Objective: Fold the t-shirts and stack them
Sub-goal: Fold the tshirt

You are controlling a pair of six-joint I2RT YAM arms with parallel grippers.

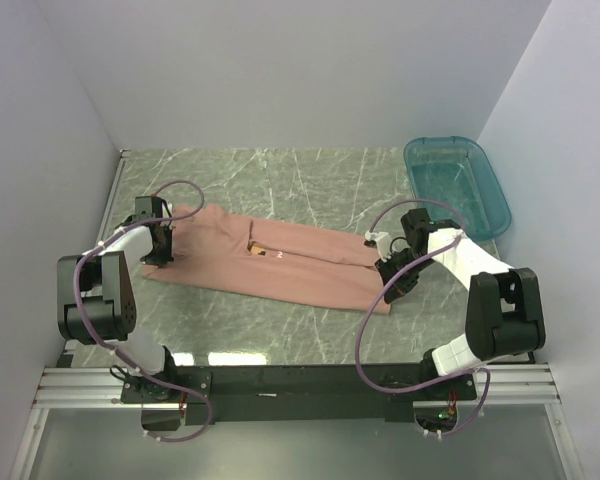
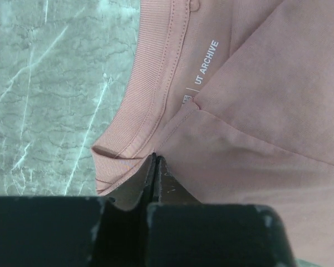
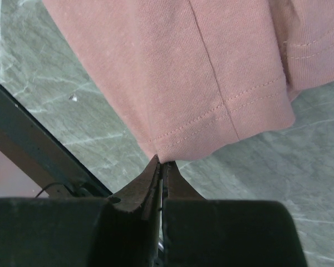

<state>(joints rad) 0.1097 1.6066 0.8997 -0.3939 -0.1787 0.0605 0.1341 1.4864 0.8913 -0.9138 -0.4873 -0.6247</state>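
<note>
One salmon-pink t-shirt [image 1: 280, 265] lies folded lengthwise into a long strip across the table, collar end at the left and hem end at the right. My left gripper [image 1: 163, 250] is shut on the cloth beside the ribbed collar [image 2: 150, 83], its tips [image 2: 155, 158] pinching a fold of the shirt [image 2: 256, 111]. White neck lettering [image 2: 205, 62] shows; the chest print is mostly hidden. My right gripper [image 1: 392, 278] is shut with its tips [image 3: 161, 162] on the stitched hem corner of the shirt [image 3: 183, 67].
A teal plastic tub [image 1: 455, 185] stands at the back right near the wall. White walls close in the left, back and right sides. A black rail [image 1: 300, 380] runs along the near edge and shows in the right wrist view [image 3: 33, 139].
</note>
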